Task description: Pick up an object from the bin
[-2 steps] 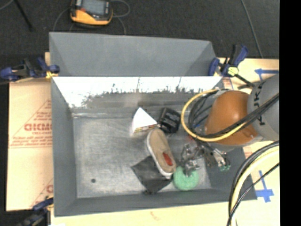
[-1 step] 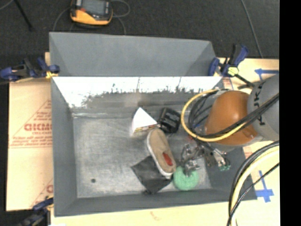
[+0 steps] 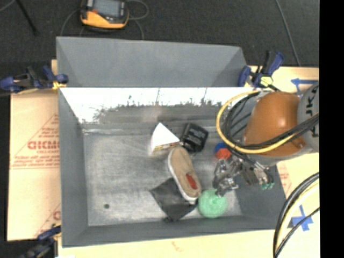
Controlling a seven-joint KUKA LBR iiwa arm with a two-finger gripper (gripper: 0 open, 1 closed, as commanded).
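Since the claw (image 3: 224, 186) hangs low in the near right part of the bin (image 3: 72, 160), the thing closest to it is a green ball (image 3: 212, 205). The ball lies just to the near left of the claw's tip, close to the bin's near wall. Whether the claw is spread or pressed together I cannot tell. Just left of the ball lies a beige slipper (image 3: 184, 173) with a red inside, and a dark rag (image 3: 167, 199) lies at the slipper's near end. The ball looks fuzzy and soft, probably light and yielding, so it should squash a little rather than slip. Being round, it may roll away toward the wall if nudged. A hold from above, across its middle, seems the safest.
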